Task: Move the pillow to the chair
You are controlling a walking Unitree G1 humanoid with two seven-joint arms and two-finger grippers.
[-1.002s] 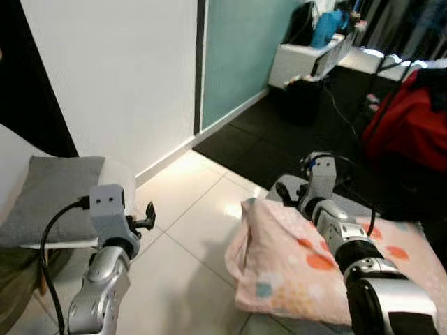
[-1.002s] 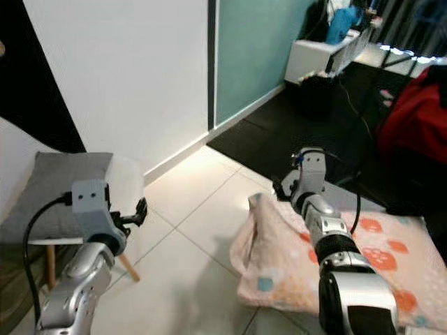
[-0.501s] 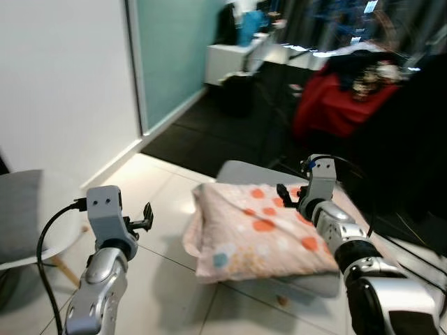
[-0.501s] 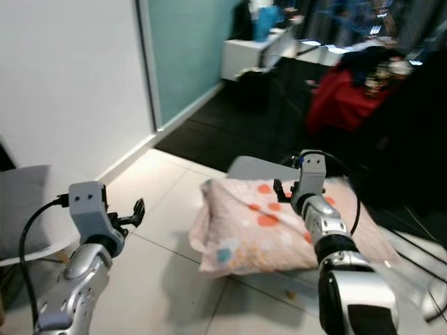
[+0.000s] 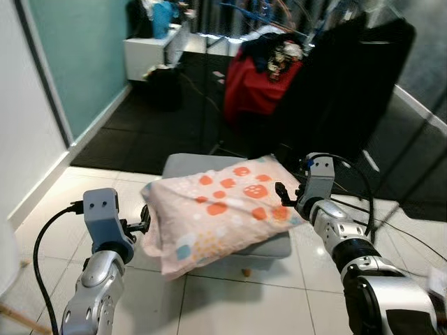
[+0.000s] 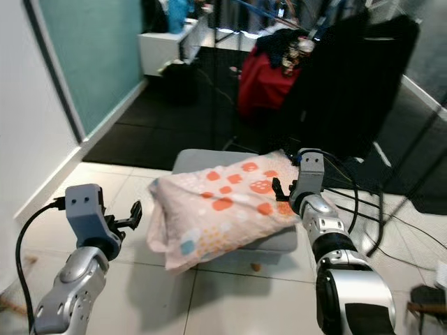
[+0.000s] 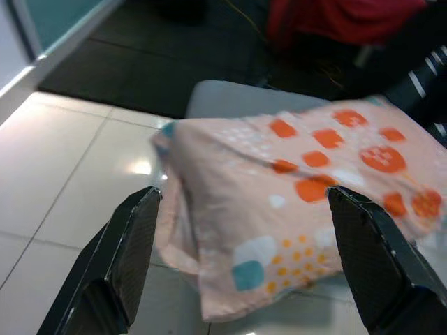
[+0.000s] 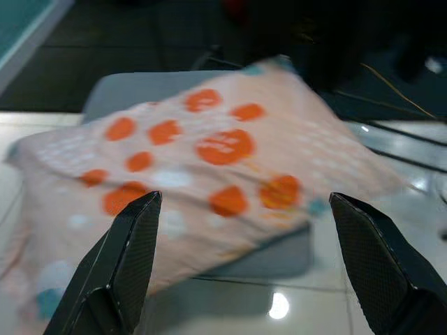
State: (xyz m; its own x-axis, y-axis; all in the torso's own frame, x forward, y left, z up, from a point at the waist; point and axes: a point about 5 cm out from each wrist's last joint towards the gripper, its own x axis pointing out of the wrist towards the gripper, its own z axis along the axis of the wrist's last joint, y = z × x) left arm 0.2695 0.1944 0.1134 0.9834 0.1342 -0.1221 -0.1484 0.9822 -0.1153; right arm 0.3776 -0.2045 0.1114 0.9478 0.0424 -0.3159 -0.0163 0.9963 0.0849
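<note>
Black fingers on both grippers are spread wide apart with nothing between them; the left gripper (image 5: 145, 221) hovers well short of the pale pink fabric pillow with orange and teal spots (image 5: 220, 206), and the right gripper (image 5: 281, 193) is also in the air well short of the pillow, not touching it; in the wrist views the pillow lies ahead between each pair of open fingers (image 7: 129, 262). That pillow lies across a low grey padded stool (image 5: 183, 165), hanging over its front and left edges; the stool stands on glossy white floor tiles (image 5: 230, 307) right where they meet a dark floor. Further back there's a red heap of cloth (image 5: 253, 87), a black garment hanging up (image 5: 349, 84), and a teal wall panel (image 5: 70, 56) off to the left; black cables (image 6: 391, 213) trail over the tiles on the right.
</note>
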